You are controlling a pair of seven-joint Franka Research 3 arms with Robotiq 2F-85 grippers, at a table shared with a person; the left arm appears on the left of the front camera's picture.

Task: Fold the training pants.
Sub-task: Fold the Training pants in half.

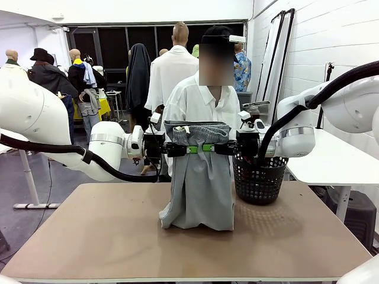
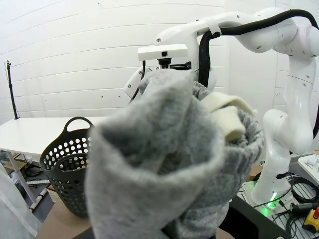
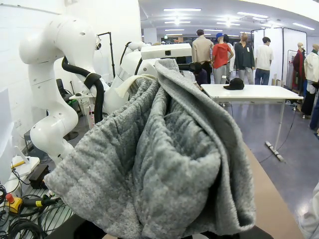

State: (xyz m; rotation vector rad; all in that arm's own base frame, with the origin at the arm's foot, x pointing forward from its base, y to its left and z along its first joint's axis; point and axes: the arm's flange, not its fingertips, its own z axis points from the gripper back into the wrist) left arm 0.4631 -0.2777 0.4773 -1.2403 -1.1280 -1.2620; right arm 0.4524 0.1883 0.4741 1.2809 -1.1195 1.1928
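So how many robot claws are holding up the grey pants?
2. The left gripper pinches the training pants at the waistband on one side, the right gripper on the other, above the table.

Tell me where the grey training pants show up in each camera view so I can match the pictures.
Front view: the training pants hang at centre, waistband held up between the left hand and right hand, legs bunching on the table.
Left wrist view: they sit close up in the lower middle.
Right wrist view: they cover the centre and bottom.
Shared landmark: the black basket, also in the left wrist view.
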